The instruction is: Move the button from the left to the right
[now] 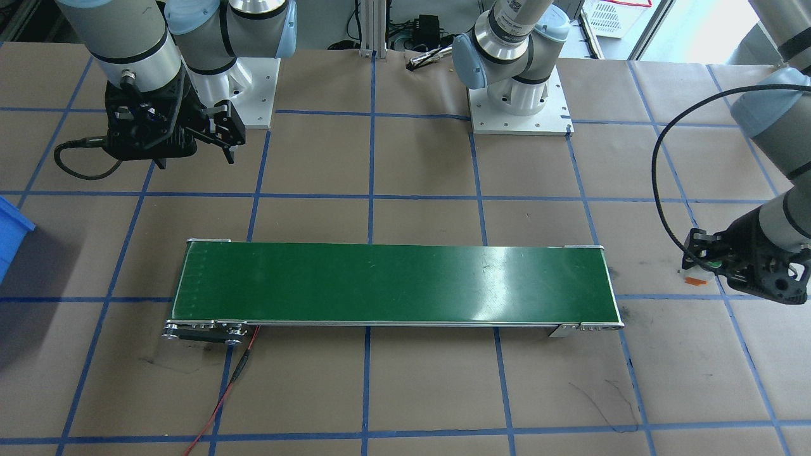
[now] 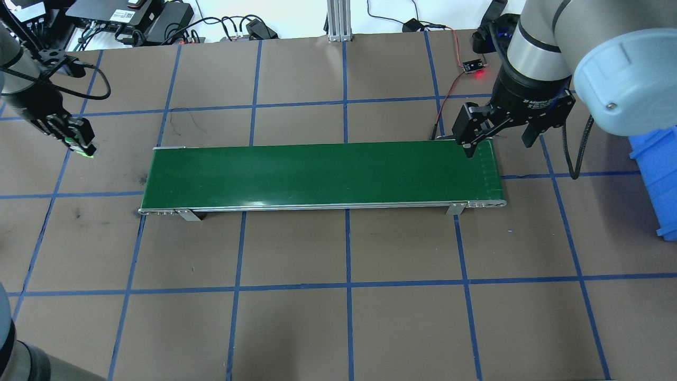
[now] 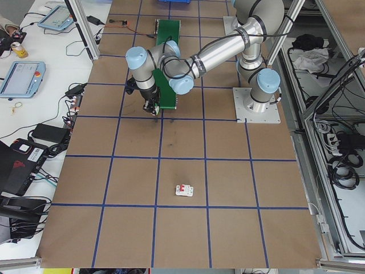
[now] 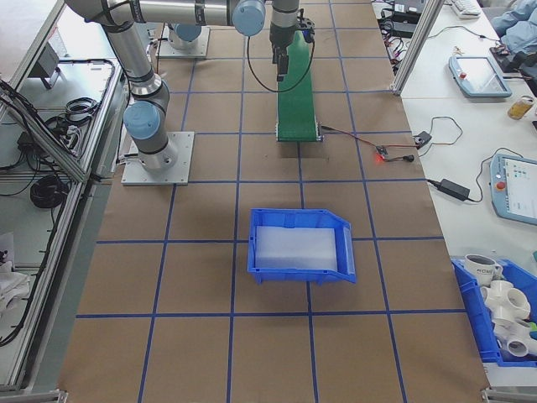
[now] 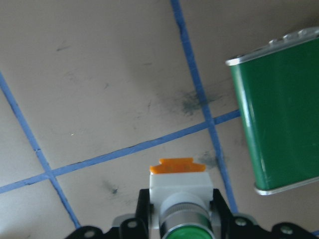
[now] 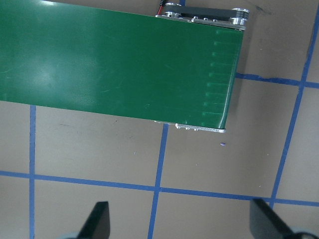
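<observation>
While the right claw (image 2: 497,142) hangs spread, the left claw (image 5: 182,221) pinches the button (image 5: 179,191).

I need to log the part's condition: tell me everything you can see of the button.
The button is small, with a round green cap, metallic collar, white plastic-looking body and orange base. It lies sideways between the jaws of the left gripper, well above the brown paper, off the green belt's left end.
</observation>
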